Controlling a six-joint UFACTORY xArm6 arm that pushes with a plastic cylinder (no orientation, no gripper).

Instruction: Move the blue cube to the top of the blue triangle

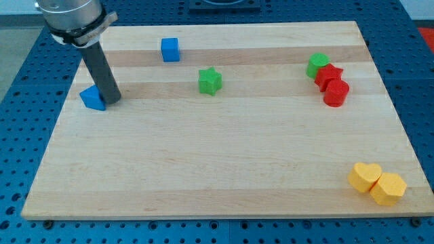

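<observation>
My tip (112, 100) touches the blue triangle (93, 99) on its right — the blue cube (170, 49) sits well apart, up-right on the worktop (217, 176). The rod's top is cut off; no hand shows.

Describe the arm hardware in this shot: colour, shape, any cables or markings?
A straight, dark grey rod, round in section, hangs from a wider silver-grey metal collar at the view's top left. My tip is plain and blunt, same dark colour. No cables, labels or markings show. The arm above the collar is out of frame.

Blue cube (170, 49), blue triangle (93, 99); green star (210, 80); green block (317, 64); red star (329, 74), red cylinder (336, 93); yellow heart, yellow hexagon (365, 176) (388, 188); pale striped wooden board (217, 163); dark rod (100, 68).
</observation>
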